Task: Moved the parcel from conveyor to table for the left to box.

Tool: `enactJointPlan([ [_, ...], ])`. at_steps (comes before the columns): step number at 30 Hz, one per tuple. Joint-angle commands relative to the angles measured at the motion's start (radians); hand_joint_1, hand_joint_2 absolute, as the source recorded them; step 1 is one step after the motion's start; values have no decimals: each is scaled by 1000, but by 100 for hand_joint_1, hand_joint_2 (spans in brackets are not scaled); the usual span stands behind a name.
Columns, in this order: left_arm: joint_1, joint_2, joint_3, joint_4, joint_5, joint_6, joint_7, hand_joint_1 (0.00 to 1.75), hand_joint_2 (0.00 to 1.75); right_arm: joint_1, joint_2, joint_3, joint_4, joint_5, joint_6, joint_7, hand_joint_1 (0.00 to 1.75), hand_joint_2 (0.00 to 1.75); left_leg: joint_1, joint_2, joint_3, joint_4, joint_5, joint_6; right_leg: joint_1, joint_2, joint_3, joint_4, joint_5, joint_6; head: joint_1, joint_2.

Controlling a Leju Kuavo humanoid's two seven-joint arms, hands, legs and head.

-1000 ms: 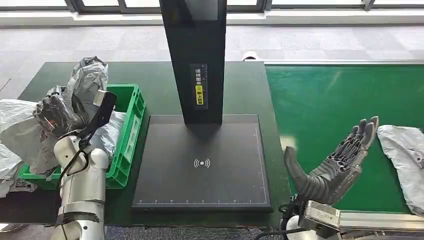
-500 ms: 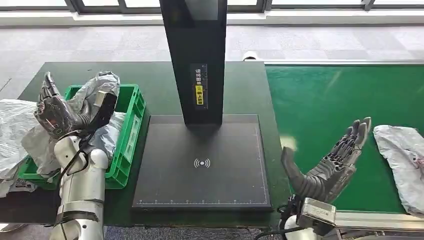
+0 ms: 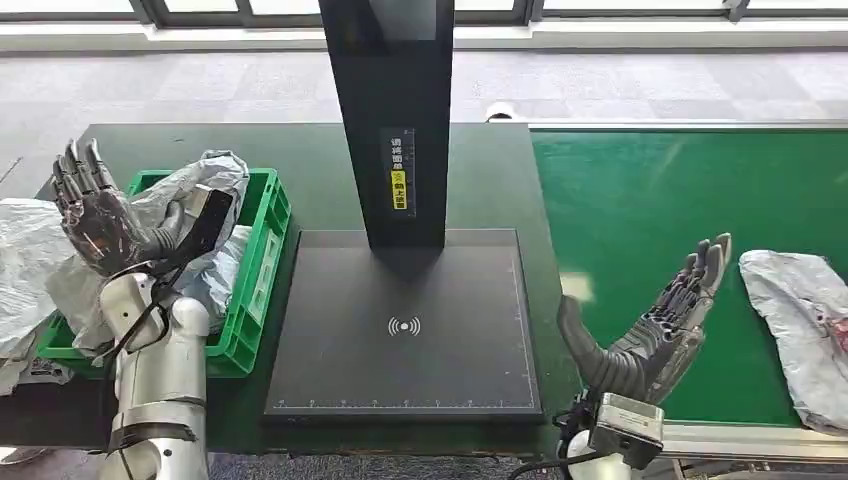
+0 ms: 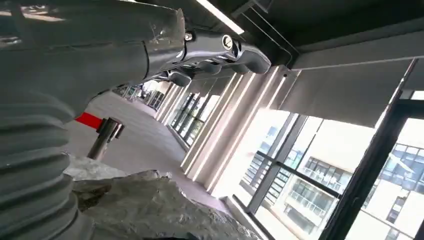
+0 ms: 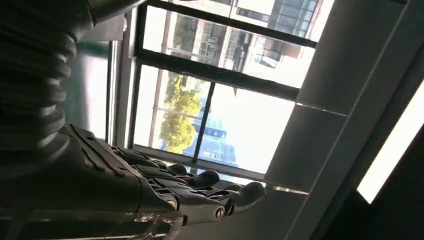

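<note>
The flat grey plastic mailer parcel [image 3: 805, 335] lies on the green conveyor belt [image 3: 650, 200], just beyond the fingertips of the right hand [image 3: 655, 335] and on the outer side of it, apart from the hand and not touched. That hand is held palm-up and edge-on over the belt, fingers straight and spread from the thumb, with nothing in it.

The parcel looks like a soft poly bag: thin, crinkled film, sagging flat against the belt, with a faint reddish mark near one edge. I judge it light and limp, with no stiff rim to pinch, and the film likely slick, so a fingertip pinch on loose film could slide or only lift a fold. The better hold seems to be across its middle, where the contents give some bulk, with the thumb on one face and the fingers wrapped under the other. Taken by a corner it would probably droop and swing on the way to the dark scanner pad [image 3: 405, 330] on the surface, which lies on the thumb side of the right hand.

The left hand [image 3: 95, 215] is raised above the green plastic crate [image 3: 262, 250], fingers apart and upright, gripping nothing. Directly below and beside it a crumpled grey bag [image 3: 205, 180] rests in the crate, its wrinkled film also seen in the left wrist view [image 4: 150, 205].
</note>
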Motion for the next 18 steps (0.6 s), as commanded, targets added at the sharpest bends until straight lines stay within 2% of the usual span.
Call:
enactJointPlan([
  [1,-110,-140,356,-107,127,-2,-359,0,175,-27,-15,-41,77,1,1,0,0,175,1,0,1,0,-1,1,1,0,2,-1,0,0,0,0],
  [4,-147,-140,451,-101,257,-2,-525,0,175,-36,-12,-42,91,2,1,0,0,175,1,2,2,-1,-1,1,1,1,2,-2,0,0,0,0],
  [7,-147,-140,451,-101,257,-2,-525,0,175,-36,-12,-42,91,2,1,0,0,175,0,1,3,-2,0,1,0,1,3,-3,0,0,0,0],
  [8,-150,-140,451,-118,360,-2,-587,0,175,-46,-9,-46,106,2,1,0,0,175,1,2,2,-1,0,1,1,1,2,-2,0,0,0,0],
  [18,-141,-140,418,-137,404,-2,-587,0,175,-53,2,-61,113,9,1,0,0,175,1,0,2,-1,0,1,1,-1,3,-2,0,0,0,0],
])
